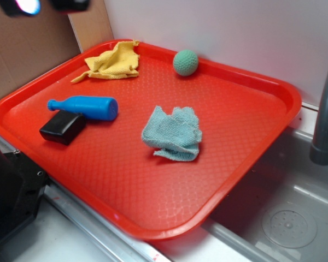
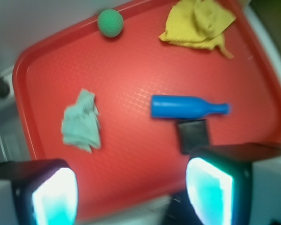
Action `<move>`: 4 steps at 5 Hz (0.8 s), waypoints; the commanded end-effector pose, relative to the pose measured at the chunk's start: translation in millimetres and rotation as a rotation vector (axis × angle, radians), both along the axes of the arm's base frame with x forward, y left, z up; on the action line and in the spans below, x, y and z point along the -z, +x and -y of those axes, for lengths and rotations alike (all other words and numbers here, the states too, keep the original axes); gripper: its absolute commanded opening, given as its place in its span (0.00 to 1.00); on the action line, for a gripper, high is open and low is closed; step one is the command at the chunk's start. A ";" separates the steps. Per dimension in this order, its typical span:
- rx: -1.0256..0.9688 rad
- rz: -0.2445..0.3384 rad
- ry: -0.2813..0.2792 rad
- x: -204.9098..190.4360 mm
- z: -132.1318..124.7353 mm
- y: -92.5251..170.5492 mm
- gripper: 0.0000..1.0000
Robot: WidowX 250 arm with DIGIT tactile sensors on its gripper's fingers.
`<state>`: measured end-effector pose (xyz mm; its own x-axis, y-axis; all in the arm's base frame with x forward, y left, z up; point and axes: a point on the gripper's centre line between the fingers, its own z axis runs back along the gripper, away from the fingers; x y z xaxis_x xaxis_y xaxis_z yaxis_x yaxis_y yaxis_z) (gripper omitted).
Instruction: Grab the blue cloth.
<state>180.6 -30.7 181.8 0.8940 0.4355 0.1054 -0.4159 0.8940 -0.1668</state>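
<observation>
The blue cloth (image 1: 173, 134) is a crumpled pale blue-teal rag lying near the middle of the red tray (image 1: 238, 131). In the wrist view the cloth (image 2: 81, 122) lies left of centre, well beyond my fingers. My gripper (image 2: 131, 185) is open and empty, high above the tray's near edge. Its two glowing cyan pads (image 2: 56, 197) stand wide apart. In the exterior view only a dark part of the gripper (image 1: 44, 5) shows at the top left corner.
A blue plastic bottle (image 1: 87, 107) lies beside a black block (image 1: 63, 128) on the tray's left. A yellow cloth (image 1: 112, 61) and a green ball (image 1: 185, 62) sit at the back. A grey sink (image 1: 290, 218) and tap (image 1: 325, 109) are at right.
</observation>
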 end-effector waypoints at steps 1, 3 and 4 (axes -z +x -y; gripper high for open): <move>0.052 0.017 0.029 46.8 52.2 55.1 1.00; 0.084 -0.062 0.100 105.4 74.9 70.8 1.00; 0.084 -0.105 0.123 131.6 70.3 78.2 1.00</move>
